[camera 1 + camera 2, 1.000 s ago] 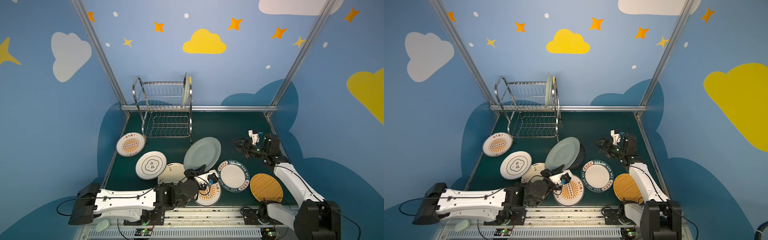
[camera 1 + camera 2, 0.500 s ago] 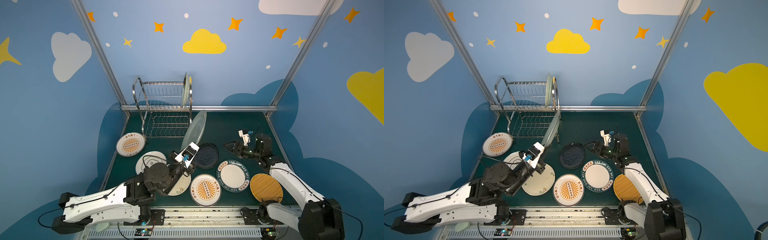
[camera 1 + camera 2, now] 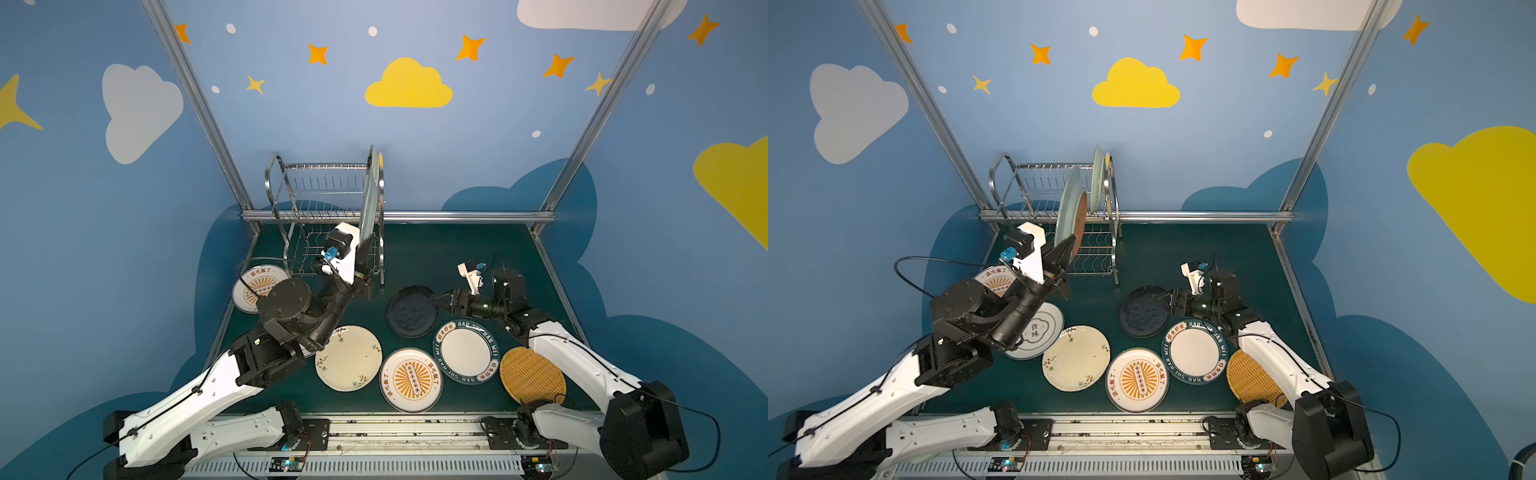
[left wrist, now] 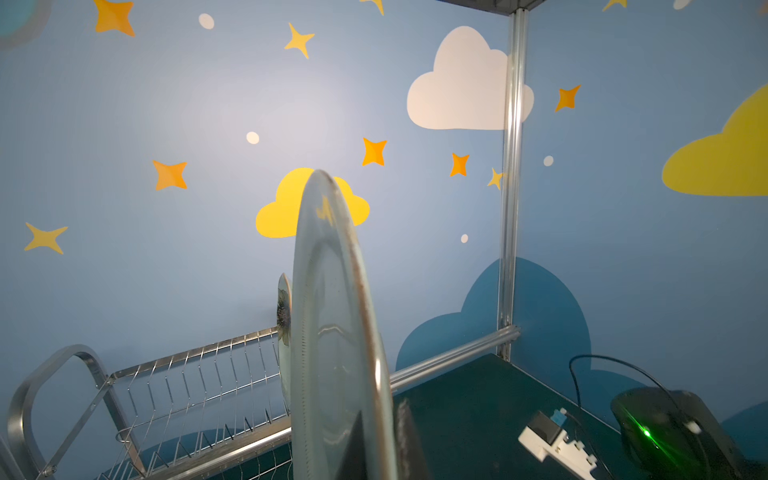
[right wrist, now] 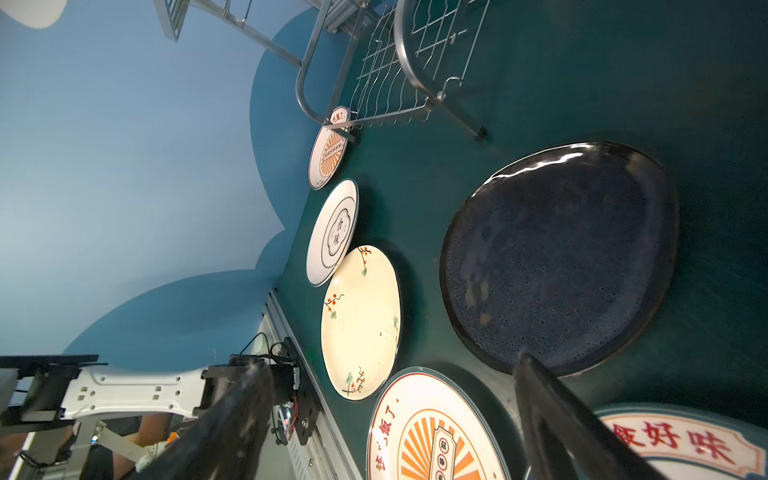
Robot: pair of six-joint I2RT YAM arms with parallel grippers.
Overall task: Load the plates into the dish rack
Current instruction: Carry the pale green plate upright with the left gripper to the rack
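The left claw (image 3: pixel 1065 249) is gripping the lower edge of a pale green plate (image 3: pixel 1070 208) and holding it upright against the dish rack (image 3: pixel 998 174) in the upper middle of both top views. A second ago this plate was lying low over the black plate (image 3: pixel 1142 311); it is likely heading for a slot beside the already racked plate (image 3: pixel 1097 178). The right claw (image 3: pixel 1160 302), jaws wide and empty, is closing in on the uncovered black plate right of centre.
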